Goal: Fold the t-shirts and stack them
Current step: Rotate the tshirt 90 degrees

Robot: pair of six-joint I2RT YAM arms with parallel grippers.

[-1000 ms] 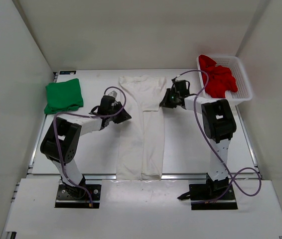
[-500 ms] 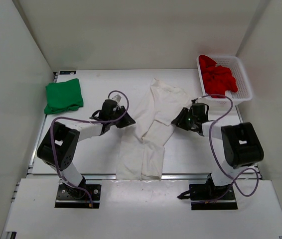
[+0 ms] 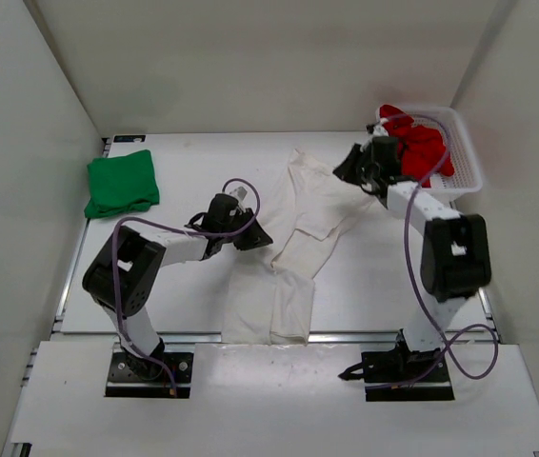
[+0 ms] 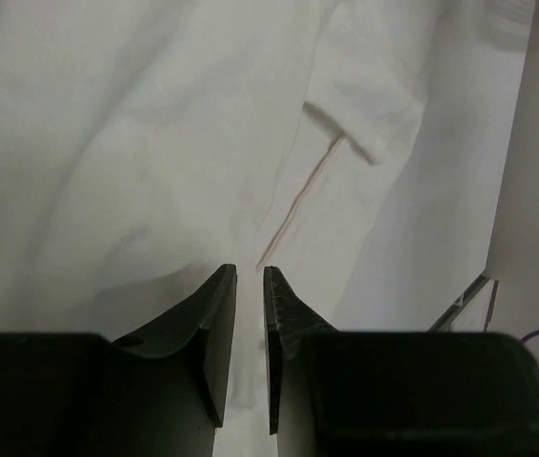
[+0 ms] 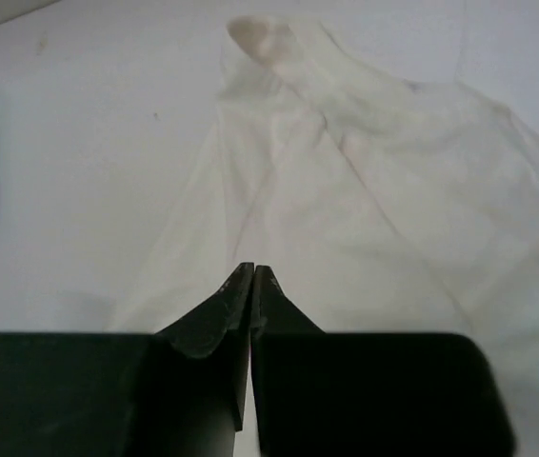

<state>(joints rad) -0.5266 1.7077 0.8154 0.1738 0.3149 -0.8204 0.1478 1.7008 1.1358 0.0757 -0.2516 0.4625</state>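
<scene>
Swung back beside basket [image 3: 468, 152], right fingers [image 5: 220, 326] pressed together over white t-shirt [image 3: 312, 205], left fingers [image 4: 208, 324] narrowly apart, above its cloth

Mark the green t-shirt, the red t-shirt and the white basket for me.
green t-shirt [image 3: 123, 184], top external view, middle of the folded cloth.
red t-shirt [image 3: 427, 157], top external view, bunched cloth lying in the basket.
white basket [image 3: 470, 157], top external view, its right rim.
</scene>
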